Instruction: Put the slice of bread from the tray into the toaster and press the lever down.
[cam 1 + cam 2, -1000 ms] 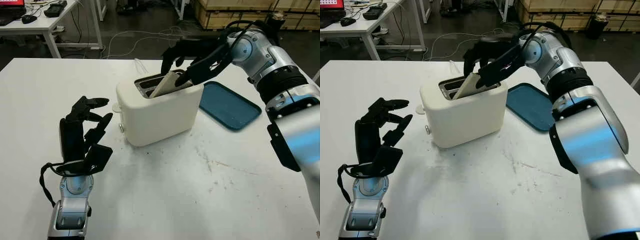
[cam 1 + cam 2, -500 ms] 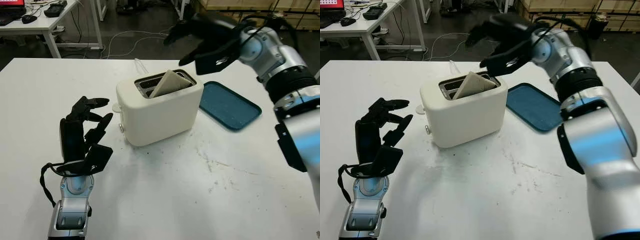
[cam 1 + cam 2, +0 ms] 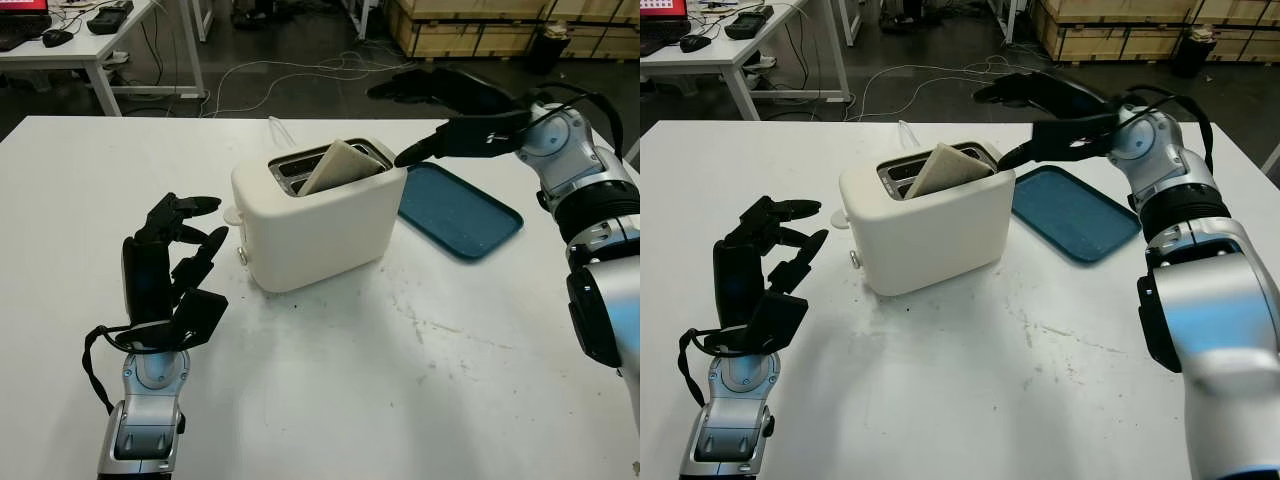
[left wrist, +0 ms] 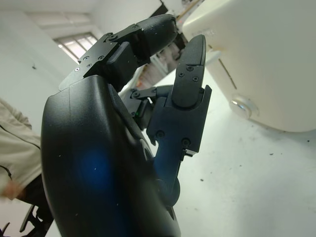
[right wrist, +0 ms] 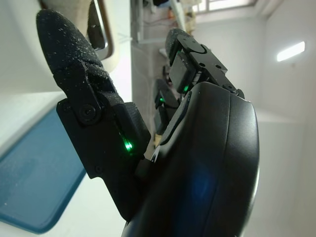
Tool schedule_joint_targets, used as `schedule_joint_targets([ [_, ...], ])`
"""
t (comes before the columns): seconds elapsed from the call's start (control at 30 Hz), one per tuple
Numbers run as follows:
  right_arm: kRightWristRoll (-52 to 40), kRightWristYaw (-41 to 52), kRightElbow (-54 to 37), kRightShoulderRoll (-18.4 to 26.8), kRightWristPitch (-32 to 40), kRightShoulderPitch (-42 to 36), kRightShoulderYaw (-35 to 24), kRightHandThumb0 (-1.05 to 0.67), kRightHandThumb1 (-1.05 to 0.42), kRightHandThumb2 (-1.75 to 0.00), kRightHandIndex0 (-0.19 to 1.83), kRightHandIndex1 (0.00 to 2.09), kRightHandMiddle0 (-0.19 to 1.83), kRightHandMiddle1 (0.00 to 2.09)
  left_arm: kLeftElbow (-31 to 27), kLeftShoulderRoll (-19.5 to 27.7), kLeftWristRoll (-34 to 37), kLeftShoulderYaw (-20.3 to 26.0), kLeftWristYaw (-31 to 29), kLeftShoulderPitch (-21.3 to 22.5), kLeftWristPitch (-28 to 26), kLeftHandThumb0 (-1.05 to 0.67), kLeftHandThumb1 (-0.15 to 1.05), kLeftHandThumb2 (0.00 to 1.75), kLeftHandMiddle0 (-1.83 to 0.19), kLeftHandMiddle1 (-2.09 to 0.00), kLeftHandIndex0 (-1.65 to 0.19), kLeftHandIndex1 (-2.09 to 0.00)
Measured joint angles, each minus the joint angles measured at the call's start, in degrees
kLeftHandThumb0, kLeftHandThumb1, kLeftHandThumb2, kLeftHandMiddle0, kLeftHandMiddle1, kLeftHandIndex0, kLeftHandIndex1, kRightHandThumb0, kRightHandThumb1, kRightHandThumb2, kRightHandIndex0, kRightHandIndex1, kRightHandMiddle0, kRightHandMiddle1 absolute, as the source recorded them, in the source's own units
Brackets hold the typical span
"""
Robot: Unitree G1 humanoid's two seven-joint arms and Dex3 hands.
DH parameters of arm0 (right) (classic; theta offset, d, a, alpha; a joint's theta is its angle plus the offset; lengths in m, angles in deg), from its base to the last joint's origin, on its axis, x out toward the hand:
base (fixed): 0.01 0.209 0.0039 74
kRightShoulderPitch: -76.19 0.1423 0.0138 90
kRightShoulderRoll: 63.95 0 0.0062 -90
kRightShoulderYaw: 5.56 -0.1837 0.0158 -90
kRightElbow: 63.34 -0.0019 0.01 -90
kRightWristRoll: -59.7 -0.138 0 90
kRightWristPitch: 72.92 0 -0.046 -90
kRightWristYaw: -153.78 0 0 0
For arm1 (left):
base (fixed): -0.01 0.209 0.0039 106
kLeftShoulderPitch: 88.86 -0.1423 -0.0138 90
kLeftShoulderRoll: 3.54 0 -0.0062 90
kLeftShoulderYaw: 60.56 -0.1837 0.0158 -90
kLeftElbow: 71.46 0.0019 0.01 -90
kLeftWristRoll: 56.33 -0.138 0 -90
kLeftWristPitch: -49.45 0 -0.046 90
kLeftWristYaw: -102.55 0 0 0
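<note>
My right hand [image 3: 1055, 110] holds nothing, fingers extended, raised above the gap between toaster and tray, one fingertip near the toaster's upper right corner. My left hand [image 3: 170, 265] is held upright above the table left of the toaster, fingers loosely bent around nothing. I count one slice of bread [image 3: 335, 165], one toaster [image 3: 318, 213], one tray [image 3: 458, 211]. The slice sits tilted in the toaster's slot, its upper part protruding. The blue tray, right of the toaster, contains nothing. Both rest on the white table [image 3: 400, 380].
</note>
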Motion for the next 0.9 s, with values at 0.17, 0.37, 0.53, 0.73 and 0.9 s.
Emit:
schedule_joint_targets([
  [0.17,-2.4,0.8,-0.2,-0.2,-0.6,-2.4,-2.4,-0.99,-0.77,0.00,0.52,0.26,0.68,0.09,0.0,-0.1,0.0,0.0,0.0,0.0,0.0,-0.31,0.92,0.11,-0.59,-1.40,-0.63,-0.81],
  [0.37,-2.3,-3.5,-1.3,-1.9,-1.9,-4.2,-3.2,-0.81,-0.70,0.00,0.65,0.36,0.80,0.10,0.0,-0.1,0.0,0.0,0.0,0.0,0.0,-0.32,0.92,0.11,-0.60,-1.44,-0.63,-0.81],
  [0.53,-2.1,-6.2,-1.7,-3.2,-3.3,-4.6,-2.8,-0.78,-0.69,0.00,0.74,0.39,0.86,0.10,0.0,-0.1,0.0,0.0,0.0,0.0,0.0,-0.32,0.92,0.11,-0.59,-1.42,-0.63,-0.80],
  [0.73,-2.3,-6.6,-1.7,-4.6,-3.9,-4.7,-3.1,-0.68,-0.68,0.00,0.80,0.41,0.92,0.09,0.0,-0.2,0.0,0.0,0.0,0.0,0.0,-0.32,0.92,0.11,-0.59,-1.40,-0.63,-0.80],
  [0.9,-2.3,-7.2,-1.7,-5.7,-4.5,-4.7,-3.1,-0.63,-0.65,0.00,0.79,0.40,0.94,0.08,0.1,-0.2,0.0,0.0,0.0,0.0,0.0,-0.32,0.92,0.11,-0.60,-1.40,-0.64,-0.80],
])
